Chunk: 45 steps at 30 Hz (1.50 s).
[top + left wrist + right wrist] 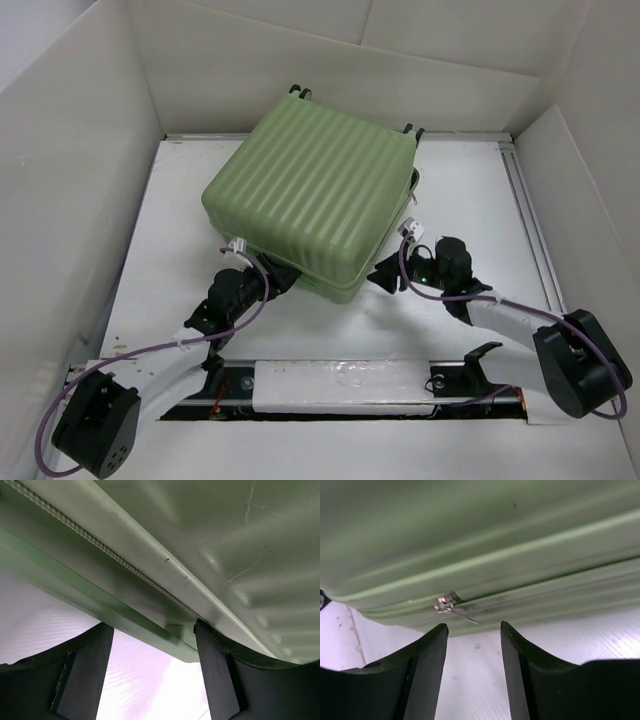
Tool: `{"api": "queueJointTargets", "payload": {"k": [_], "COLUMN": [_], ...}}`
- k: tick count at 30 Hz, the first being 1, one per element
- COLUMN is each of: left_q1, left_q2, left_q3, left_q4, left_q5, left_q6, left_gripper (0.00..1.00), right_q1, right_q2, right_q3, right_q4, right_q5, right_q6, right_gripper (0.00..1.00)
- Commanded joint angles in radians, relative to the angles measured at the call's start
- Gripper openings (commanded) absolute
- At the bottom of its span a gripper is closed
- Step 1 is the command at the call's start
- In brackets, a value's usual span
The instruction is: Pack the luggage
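Note:
The luggage (pixel 310 190) is a pale green ribbed hard-shell suitcase lying flat at the middle back of the table, its wheels (pixel 300 92) on the far side. My left gripper (pixel 272 282) is at the middle of its near edge. In the left wrist view the left gripper (pixel 152 626) is open, the shell's lower lip (pixel 125 615) crosses between the tips, and the right finger (pixel 212 670) touches the shell by the zipper seam (pixel 115 557). My right gripper (pixel 386 276) is at the near-right side. In the right wrist view the right gripper (pixel 473 625) is open, just short of the silver zipper pull (pixel 447 606).
White cardboard walls (pixel 70 180) close in the table on the left, back and right. A metal rail (pixel 525 210) runs along the right side, and a taped bar (pixel 340 382) lies across the front between the arm bases.

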Motion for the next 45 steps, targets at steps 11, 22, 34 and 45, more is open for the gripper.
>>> {"api": "queueJointTargets", "payload": {"k": [11, 22, 34, 45], "left_q1": [0.002, 0.002, -0.033, -0.266], "left_q2": [0.069, 0.164, 0.258, 0.344], "left_q3": [0.05, 0.059, 0.092, 0.133], "left_q4": [0.065, 0.175, 0.278, 0.344], "left_q5": [-0.173, -0.108, -0.108, -0.253], "left_q6": [-0.012, -0.002, -0.032, -0.104], "left_gripper": [0.34, 0.0, 0.0, 0.0], "right_q1": [0.012, 0.081, 0.523, 0.938], "right_q2": [0.002, -0.03, -0.319, 0.036], "right_q3": [0.079, 0.044, -0.037, 0.282], "right_q4": [0.099, 0.168, -0.186, -0.322], "right_q5": [-0.017, 0.07, 0.656, 0.981], "right_q6": [-0.041, 0.017, 0.263, 0.479], "right_gripper": [0.42, 0.04, 0.0, 0.0]}}
